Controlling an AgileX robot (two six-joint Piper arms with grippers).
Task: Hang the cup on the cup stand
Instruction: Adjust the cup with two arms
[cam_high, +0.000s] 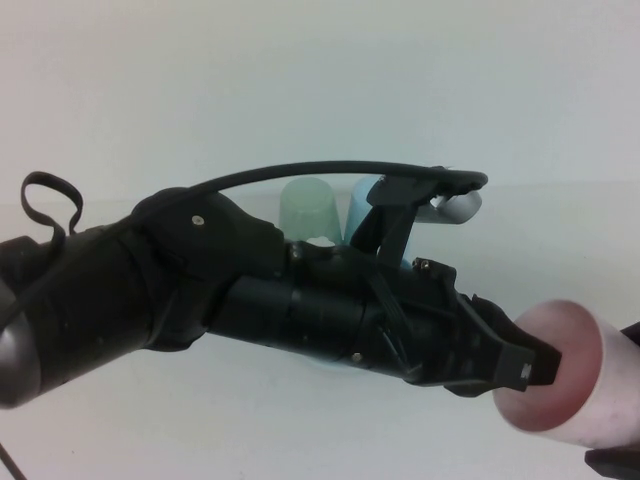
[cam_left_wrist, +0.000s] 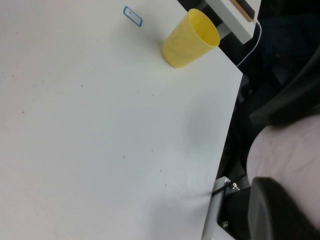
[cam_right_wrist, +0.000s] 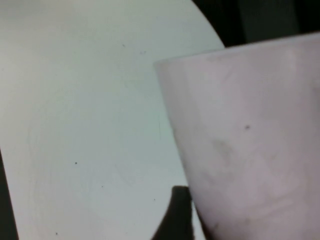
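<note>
So from here my left gripper (cam_high: 525, 372) is pinched shut on the rim of the pink cup (cam_high: 575, 375) at the lower right of the high view, mouth toward the camera, while the right gripper (cam_high: 625, 400) sits wide around its base.

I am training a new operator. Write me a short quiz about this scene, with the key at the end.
1. True or false: the pink cup stands upright on the table.
2. Which hand is at the cup's rim? A) left hand B) right hand C) neither
3. What colour is the cup standing alone in the left wrist view?

Key:
1. False: it is tilted, with its mouth toward the left arm.
2. A: the left hand is shut on the rim. The right hand is beside the cup's wall, at the high view's lower right.
3. Yellow: the yellow cup.
</note>
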